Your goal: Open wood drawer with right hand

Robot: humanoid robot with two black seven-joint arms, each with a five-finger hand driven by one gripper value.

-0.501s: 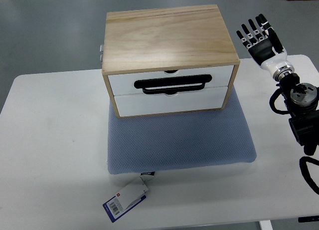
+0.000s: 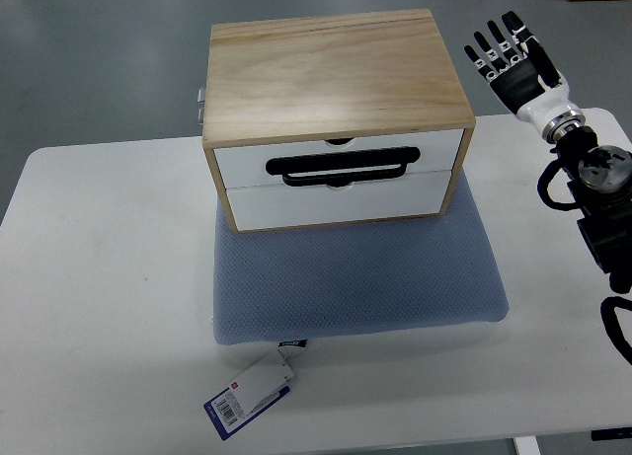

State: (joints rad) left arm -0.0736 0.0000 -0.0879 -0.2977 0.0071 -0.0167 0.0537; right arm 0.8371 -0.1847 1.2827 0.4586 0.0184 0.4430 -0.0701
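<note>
Wood drawer (image 2: 336, 169) shut; right robot hand (image 2: 513, 65) raised beside it, fingers spread

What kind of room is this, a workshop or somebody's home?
Probably a robot test lab: a plain white table on grey flooring, a small wooden drawer box staged on a blue mat, and a robot's right hand alongside.

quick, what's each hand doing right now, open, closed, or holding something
Right hand: open, fingers spread, holding nothing, beside the light wooden two-drawer box, not touching it.
Left hand: not in view.
</note>
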